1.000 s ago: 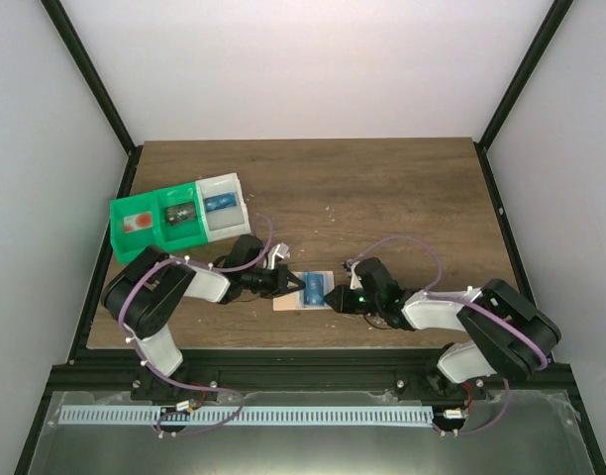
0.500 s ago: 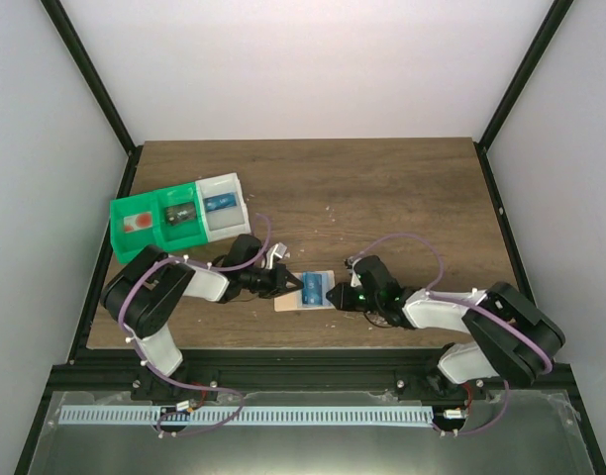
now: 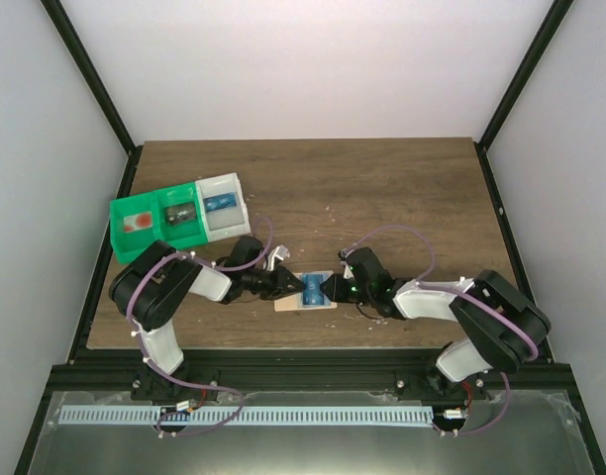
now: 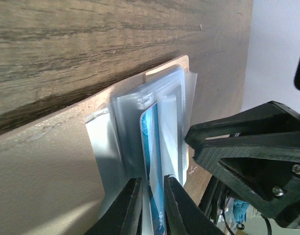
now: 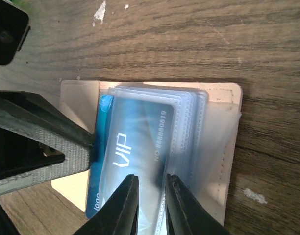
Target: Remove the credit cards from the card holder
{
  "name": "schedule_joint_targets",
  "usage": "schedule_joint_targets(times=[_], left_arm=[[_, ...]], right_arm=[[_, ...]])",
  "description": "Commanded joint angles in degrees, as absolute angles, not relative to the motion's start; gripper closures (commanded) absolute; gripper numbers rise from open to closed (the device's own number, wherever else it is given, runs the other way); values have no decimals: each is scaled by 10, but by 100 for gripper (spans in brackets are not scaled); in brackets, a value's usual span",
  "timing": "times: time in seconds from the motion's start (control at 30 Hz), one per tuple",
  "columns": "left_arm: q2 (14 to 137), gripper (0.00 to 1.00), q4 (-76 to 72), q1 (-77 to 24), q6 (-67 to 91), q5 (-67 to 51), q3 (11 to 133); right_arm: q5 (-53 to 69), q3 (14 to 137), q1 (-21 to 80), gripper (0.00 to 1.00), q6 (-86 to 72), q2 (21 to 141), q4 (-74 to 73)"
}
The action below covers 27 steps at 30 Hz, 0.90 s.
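Card holder [image 3: 305, 293] lies flat on the worktop [image 3: 382, 188] near its front edge, between the two arms. The tan cover is down and the clear sleeve stack [image 5: 189, 127] is fanned on top.

Left fingers [image 4: 131, 210]: nearly together, straddling the edge of a blue card [image 4: 151, 142] that sticks partway out of its sleeve. The card sits in the narrow gap. Cannot tell whether the pads pinch it or stand just off it.

Right fingers [image 5: 123, 205]: part open at the card holder's sleeve stack, over a second card marked "VIP" [image 5: 140, 147] that sits seated in its pocket. Judgement: this hand is to be the anchor. It is to pin the holder so that a pull by the left arm slides the blue card out instead of dragging the whole holder across the wood.

Status (judged): no loose card visible on the worktop, so extraction is at the first card, partly out.

Risks: the card is thin and glossy and could slip from a light pinch. The sleeves are floppy and may lift or buckle with the card if the anchor grip is too near one corner.
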<state>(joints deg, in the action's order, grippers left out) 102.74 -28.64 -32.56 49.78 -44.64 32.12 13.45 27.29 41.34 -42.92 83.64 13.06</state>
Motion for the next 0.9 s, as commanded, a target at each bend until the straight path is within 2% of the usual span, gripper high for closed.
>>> schedule_joint_targets(times=[0.0,0.23,0.57,0.8,0.87], left_arm=[[1032,84,-316,-323,499,-458,315],[1037,87,-337,-323,511,-468,310],[1049,79,-368,-323,522,-465,303],[1050,98,-387,-323,532,-473,295],[1046,100,-373,-323,523,-470,297]], right_arm=[[137,279,415,83,-426,852,148],[137,264,416,83,-430,855,157],[151,252,415,84,-435,865,176],[154,250,414,86,-439,874,178],[152,250,415,86,-439,877,176]])
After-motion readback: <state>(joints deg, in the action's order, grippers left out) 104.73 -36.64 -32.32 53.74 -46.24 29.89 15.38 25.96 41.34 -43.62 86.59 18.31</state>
